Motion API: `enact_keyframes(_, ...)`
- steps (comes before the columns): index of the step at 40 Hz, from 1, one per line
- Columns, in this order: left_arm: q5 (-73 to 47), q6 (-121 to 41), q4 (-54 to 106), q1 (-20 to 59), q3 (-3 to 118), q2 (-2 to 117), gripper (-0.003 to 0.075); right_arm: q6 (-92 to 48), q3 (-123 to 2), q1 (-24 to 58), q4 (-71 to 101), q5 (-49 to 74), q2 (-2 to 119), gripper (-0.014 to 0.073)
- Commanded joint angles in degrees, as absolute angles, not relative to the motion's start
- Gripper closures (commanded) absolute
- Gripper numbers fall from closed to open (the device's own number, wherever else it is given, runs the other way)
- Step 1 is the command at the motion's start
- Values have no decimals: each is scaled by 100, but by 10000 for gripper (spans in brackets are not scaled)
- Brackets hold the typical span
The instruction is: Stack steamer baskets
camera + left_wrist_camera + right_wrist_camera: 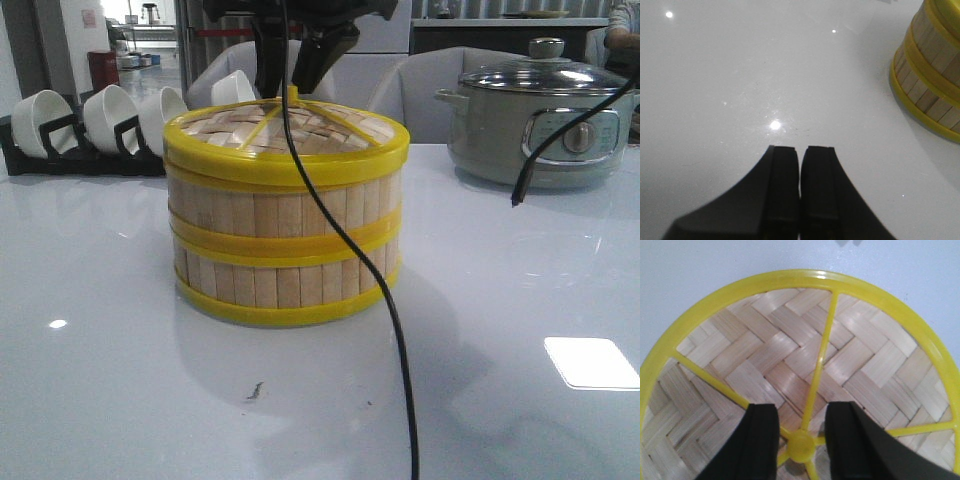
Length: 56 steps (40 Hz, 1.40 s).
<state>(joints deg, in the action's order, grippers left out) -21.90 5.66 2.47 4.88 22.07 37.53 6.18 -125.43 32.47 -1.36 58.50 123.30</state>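
Observation:
Two steamer baskets stand stacked at the table's centre, the upper basket [285, 205] on the lower basket [285, 280]. A woven lid [330, 130] with a yellow rim lies on top. My right gripper [290, 80] hangs just over the lid. In the right wrist view the right gripper [800, 407] is open, its fingers on either side of the yellow knob [801, 445] with gaps on both sides. My left gripper [800, 147] is shut on nothing above bare table, and the stacked baskets [932, 95] stand off to one side, apart from it.
A grey-green electric pot [530, 130] with a glass lid stands at the back right. A black rack of white bowls [90, 125] is at the back left. A black cable [395, 330] hangs close in front of the camera, across the baskets.

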Motion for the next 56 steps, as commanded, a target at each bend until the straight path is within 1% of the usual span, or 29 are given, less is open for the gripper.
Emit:
enact_keyframes(1,-1748,604,264,520,2367,3749,632,603,-12765,3236,-128,5570,11888,205)
enact_keyframes(11,-1748,604,264,520,2367,3749,632,603,-12765,3236,-213,5410,11470,206)
enact_keyframes(19,-1748,604,264,520,2367,3749,632,603,-12740,3187,-786,5447,10914,223)
enact_keyframes(26,-1748,604,264,520,2367,3749,632,603,-12266,2908,-889,5309,10172,223)
enact_keyframes(33,-1748,604,264,520,2367,3749,632,603,-10851,2439,-889,4494,9034,223)
enact_keyframes(42,-1748,604,264,520,2367,3749,632,603,-8245,1555,-876,2828,7167,223)
enact_keyframes(46,-1748,604,264,520,2367,3749,632,603,-7319,1138,-876,2206,6377,223)
enact_keyframes(49,-1748,604,264,520,2367,3749,632,603,-6565,849,-876,1875,5773,223)
enact_keyframes(56,-1748,604,264,520,2367,3749,632,603,-5276,282,-876,1328,4498,223)
